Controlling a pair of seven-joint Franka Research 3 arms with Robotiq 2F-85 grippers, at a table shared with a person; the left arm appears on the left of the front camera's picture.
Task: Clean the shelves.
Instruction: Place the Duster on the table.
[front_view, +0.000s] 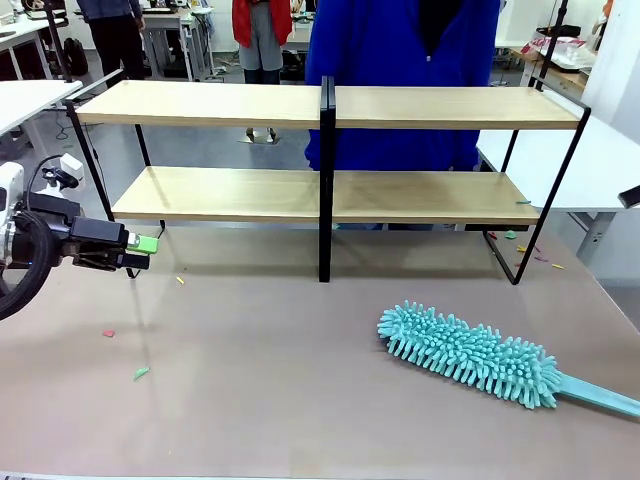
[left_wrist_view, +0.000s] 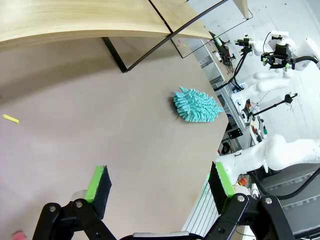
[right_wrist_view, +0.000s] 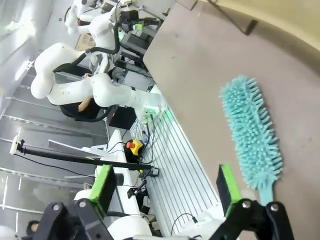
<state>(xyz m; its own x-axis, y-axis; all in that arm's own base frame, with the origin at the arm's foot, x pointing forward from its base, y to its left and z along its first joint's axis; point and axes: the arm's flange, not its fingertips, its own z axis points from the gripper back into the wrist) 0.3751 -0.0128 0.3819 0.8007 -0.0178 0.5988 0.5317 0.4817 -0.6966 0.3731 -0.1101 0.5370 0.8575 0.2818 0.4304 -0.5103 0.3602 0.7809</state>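
Both sets of jaws stand wide apart with nothing between them: the left gripper (left_wrist_view: 159, 186) hangs over the table's (front_view: 280, 400) left edge, the right gripper (right_wrist_view: 166, 186) above the duster's handle. The shelves (front_view: 322, 150) span the table's far edge. The teal duster (front_view: 470, 355) lies flat near the right front corner.

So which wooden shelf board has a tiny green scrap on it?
The lower board: a green scrap lies at its right end. The upper board looks bare.
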